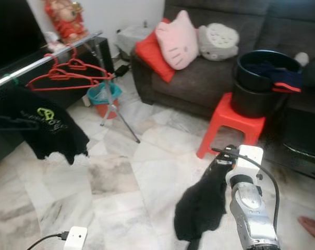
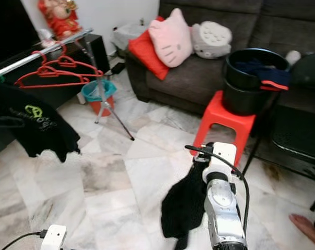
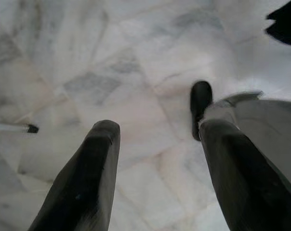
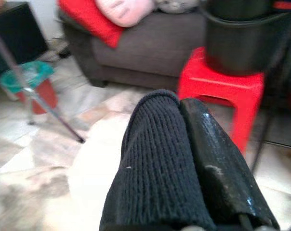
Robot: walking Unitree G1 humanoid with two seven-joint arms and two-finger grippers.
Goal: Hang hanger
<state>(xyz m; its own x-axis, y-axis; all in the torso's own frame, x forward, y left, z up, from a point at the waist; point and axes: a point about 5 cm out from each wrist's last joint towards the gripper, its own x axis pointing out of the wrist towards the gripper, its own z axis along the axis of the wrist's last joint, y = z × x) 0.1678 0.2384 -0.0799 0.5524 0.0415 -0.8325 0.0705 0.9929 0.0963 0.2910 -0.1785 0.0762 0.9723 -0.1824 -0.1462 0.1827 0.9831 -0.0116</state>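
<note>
Low on the right, the right end effector is clamped on a black knit garment that droops toward the marble floor. Well apart, at upper left, red hangers hang on the metal clothes rail, a black T-shirt beside them. The left end effector hangs with fingers spread — gripping nothing — above the floor. Behind stands a red stool bearing black tubs.
</note>
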